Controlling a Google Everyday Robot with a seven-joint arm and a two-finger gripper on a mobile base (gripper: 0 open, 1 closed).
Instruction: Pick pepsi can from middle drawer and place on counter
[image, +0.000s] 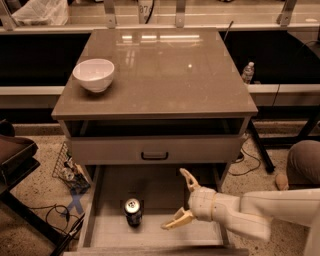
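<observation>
The pepsi can (132, 210) stands upright on the floor of the open middle drawer (110, 232), left of centre, its silver top showing. My gripper (176, 198) hangs over the drawer to the right of the can, fingers spread wide and empty, one fingertip (185, 174) up near the drawer front, the other (168, 225) low near the can's level. The white arm (265, 215) comes in from the lower right. The counter (160, 70) is the glossy grey-brown top above.
A white bowl (94, 74) sits on the counter's left side. A closed drawer front with a dark handle (154, 155) is above the open drawer. A water bottle (248, 72) stands behind right. Cables and clutter (67, 172) lie on the floor at left.
</observation>
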